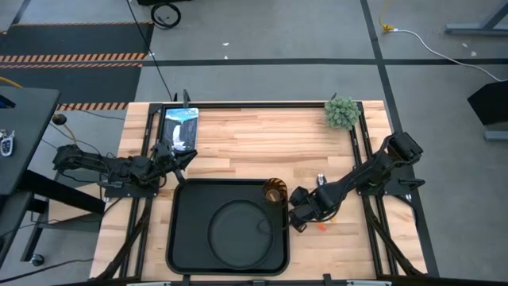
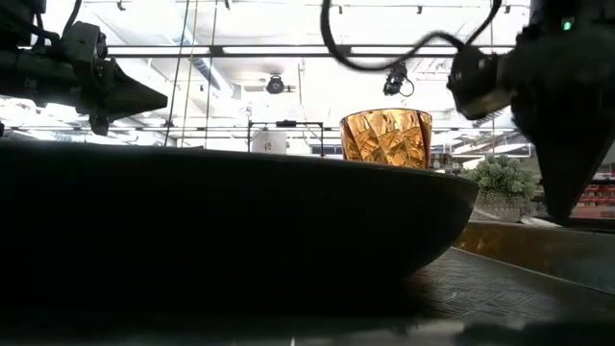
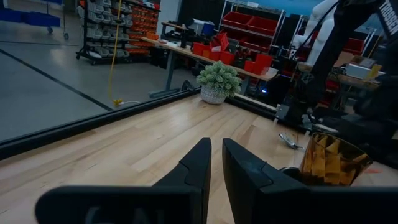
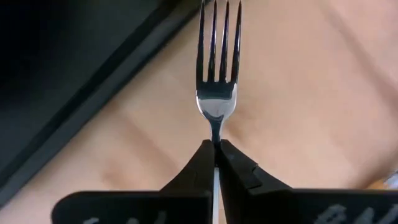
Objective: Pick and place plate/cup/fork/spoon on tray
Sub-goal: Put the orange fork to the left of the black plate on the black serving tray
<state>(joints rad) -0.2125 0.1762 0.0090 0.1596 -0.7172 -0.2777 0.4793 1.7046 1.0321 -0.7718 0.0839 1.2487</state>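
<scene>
One end effector [image 4: 216, 152] pinching fork [image 4: 217, 68]

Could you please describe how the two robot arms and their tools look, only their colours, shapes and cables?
Both arms are dark, nearly black, built of jointed segments. The left tool ends in two flat, wedge-shaped black fingers tapering to points. The right tool has the same matte black fingers. In the low view, a black cable loops above the right arm.

Silver-tined fork's [image 4: 217, 74] silver handle is hiding between the right gripper's [image 4: 217, 155] dark fingers; tine tips are running off-frame. Beside it, large rectangular black tray [image 4: 68, 74] is blurring out.
</scene>
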